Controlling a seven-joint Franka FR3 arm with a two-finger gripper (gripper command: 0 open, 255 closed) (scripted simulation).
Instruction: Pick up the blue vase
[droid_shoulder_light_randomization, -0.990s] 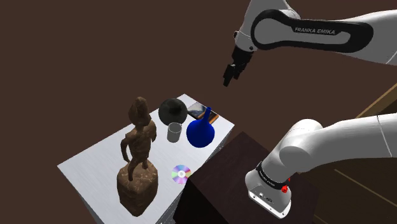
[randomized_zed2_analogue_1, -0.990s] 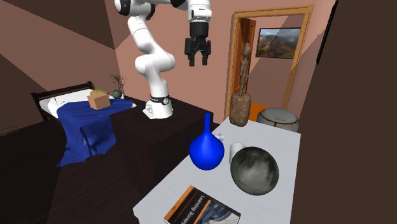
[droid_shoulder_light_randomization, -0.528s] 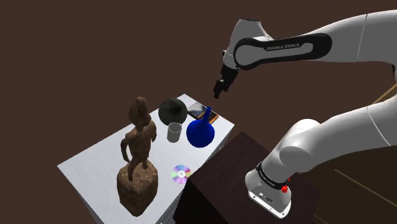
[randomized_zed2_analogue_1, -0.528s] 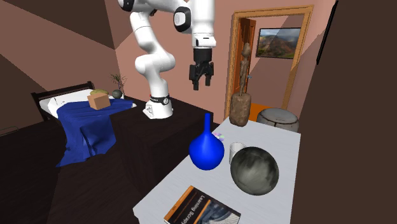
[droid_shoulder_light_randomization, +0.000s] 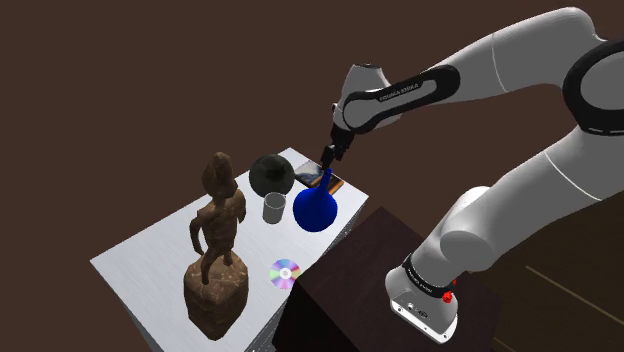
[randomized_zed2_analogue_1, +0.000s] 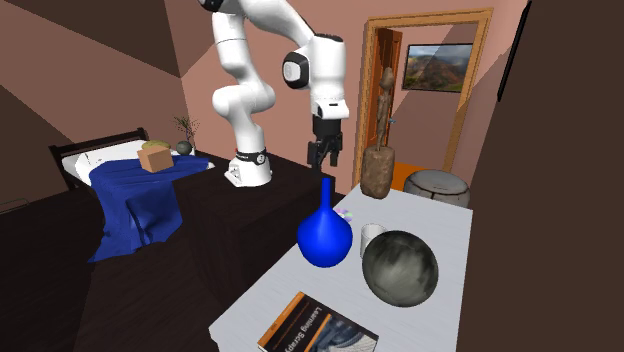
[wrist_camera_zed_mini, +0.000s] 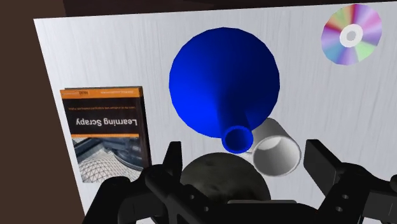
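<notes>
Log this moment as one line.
pre-grasp | gripper open, above blue vase neck | blue vase upright on table, not held

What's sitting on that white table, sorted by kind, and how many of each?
blue vase: 1
dark ball: 1
white cup: 1
book: 1
CD: 1
brown figure statue: 1
Total: 6

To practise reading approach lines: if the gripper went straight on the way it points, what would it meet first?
Probably the narrow neck of the blue vase, right under the gripper; its open jaws may straddle it, depth unclear.
</notes>
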